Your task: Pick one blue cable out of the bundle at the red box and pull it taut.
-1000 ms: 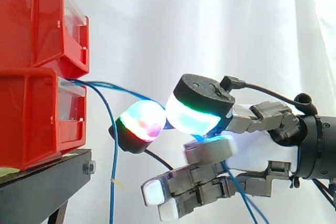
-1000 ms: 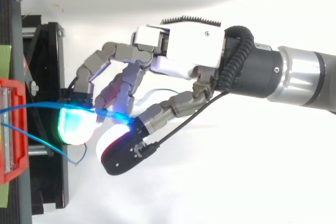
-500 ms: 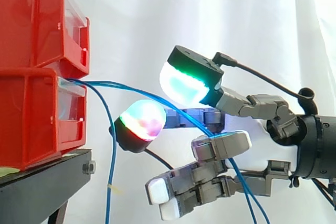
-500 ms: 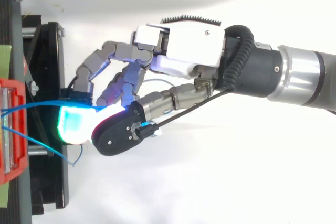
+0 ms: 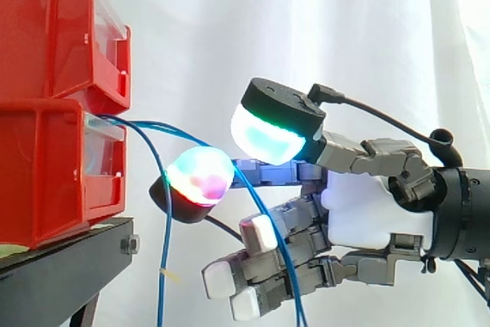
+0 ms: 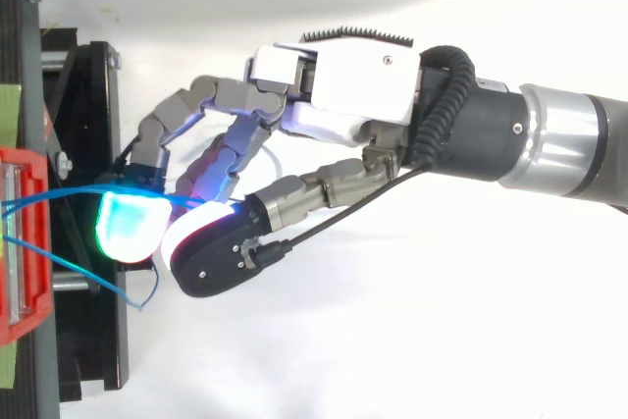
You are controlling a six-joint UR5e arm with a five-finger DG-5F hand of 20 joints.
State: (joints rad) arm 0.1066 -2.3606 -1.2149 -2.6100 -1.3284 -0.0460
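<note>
Two thin blue cables leave the lower red box (image 5: 46, 174) at its front lip. One blue cable (image 5: 180, 134) arcs right over a glowing fingertip (image 5: 199, 178), passes under the green-white thumb pad (image 5: 268, 132), then hangs down in front of the curled lower fingers. My hand (image 5: 360, 212) comes in from the right, its fingers curled and thumb and finger closed on this cable. From above, the same cable (image 6: 59, 205) runs from the red box (image 6: 12, 242) in between the two pads of the hand (image 6: 343, 85). The second blue cable (image 5: 164, 227) hangs slack beside the stand.
Two red bins are stacked on a black stand (image 5: 61, 273), the upper bin (image 5: 53, 28) overhanging the lower. In the top view the stand (image 6: 88, 95) lies left of the hand. A white curtain fills the background.
The thumb, raised half a second ago, has come down towards the finger. The lower fingers have uncurled somewhat. The hanging part of the cable has swung left.
</note>
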